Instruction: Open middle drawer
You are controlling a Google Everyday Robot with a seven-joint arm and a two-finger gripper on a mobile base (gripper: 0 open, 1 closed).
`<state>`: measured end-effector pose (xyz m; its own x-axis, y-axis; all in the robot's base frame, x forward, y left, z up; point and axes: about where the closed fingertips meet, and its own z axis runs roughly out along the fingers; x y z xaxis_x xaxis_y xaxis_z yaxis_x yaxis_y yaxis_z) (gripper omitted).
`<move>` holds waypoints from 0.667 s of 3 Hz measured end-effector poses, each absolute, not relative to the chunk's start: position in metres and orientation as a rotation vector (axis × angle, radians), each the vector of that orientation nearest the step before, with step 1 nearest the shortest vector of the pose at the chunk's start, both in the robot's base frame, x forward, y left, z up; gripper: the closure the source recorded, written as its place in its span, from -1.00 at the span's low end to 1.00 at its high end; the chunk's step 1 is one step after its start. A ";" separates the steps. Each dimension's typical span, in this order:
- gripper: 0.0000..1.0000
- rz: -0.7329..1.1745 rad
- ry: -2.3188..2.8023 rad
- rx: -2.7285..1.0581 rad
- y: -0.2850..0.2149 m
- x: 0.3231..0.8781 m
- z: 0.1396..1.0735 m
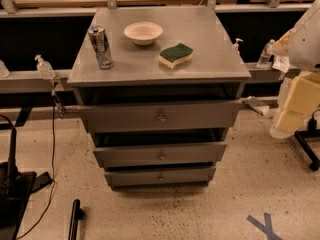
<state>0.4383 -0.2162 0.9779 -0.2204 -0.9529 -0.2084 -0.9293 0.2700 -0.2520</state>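
Note:
A grey metal cabinet (pixel 160 59) stands in the middle of the camera view with three drawer fronts stacked down its face. The middle drawer (pixel 125 155) is the medium-sized front, with a small brass knob (pixel 162 156) at its centre. The widest front (pixel 120 117) is above it and the narrowest (pixel 130 177) below. Dark gaps show between the fronts. My gripper is in view. It shows white and yellowish at the right edge, well clear of the cabinet.
On the cabinet top sit a metal can (pixel 100 46), a white bowl (pixel 143 32) and a green-and-yellow sponge (pixel 175 55). Bottles (pixel 264 54) stand on the rail behind. Black equipment and a cable (pixel 15 184) lie at the lower left. A blue tape cross (pixel 265 226) marks the speckled floor.

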 end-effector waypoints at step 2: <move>-1.00 -0.077 2.178 -1.706 -0.202 0.455 0.965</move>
